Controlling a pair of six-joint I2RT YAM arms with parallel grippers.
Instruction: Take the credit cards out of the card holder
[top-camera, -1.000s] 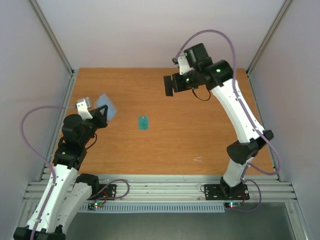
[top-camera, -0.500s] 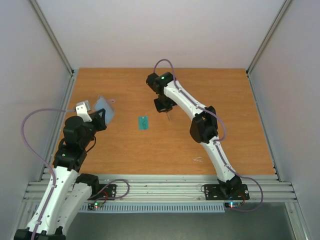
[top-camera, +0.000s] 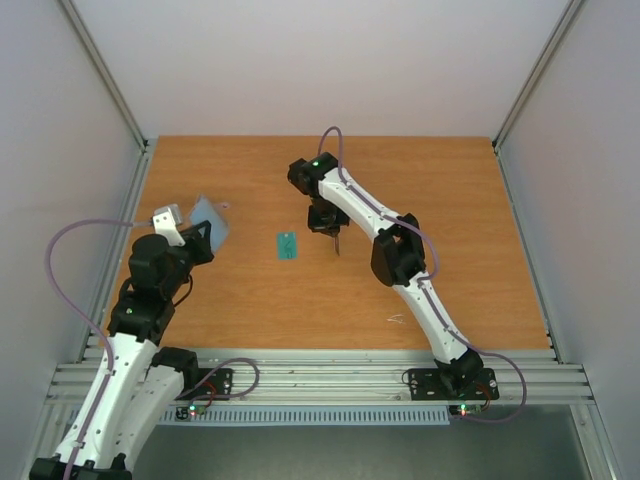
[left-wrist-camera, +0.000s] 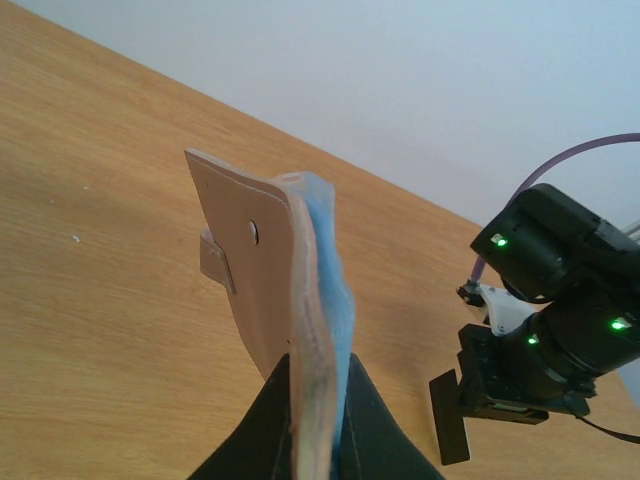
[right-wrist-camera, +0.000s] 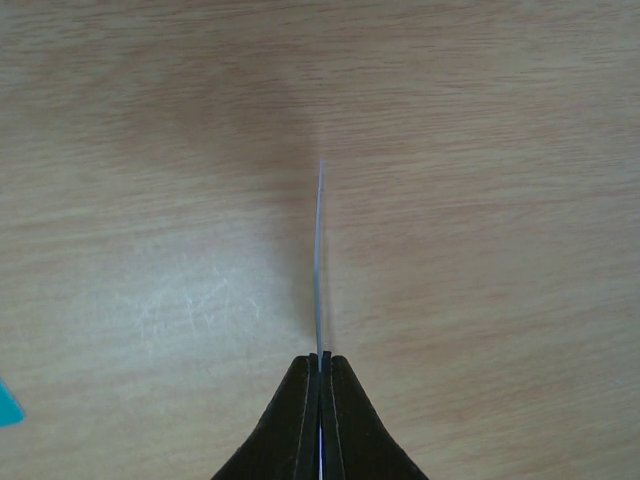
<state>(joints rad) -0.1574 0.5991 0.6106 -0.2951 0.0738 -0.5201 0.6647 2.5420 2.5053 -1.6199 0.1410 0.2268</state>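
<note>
Over the wooden counter, well left of the teal-green card, the pink card holder is held up on edge, with the left fingers clamped tight on its lower end. The teal-green card lies flat, already out. Just right of it, the right fingers pinch a second thin card edge-on, its colour unclear, probably about to be set down. Any cards left inside the holder are hidden.

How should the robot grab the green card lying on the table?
Probably from straight above. The teal-green card lies flat on the table with no edge lifted, so nothing can slide under it from the side. Pinch across its two long edges, the narrower span. It is very thin, so the hold may slip.
</note>
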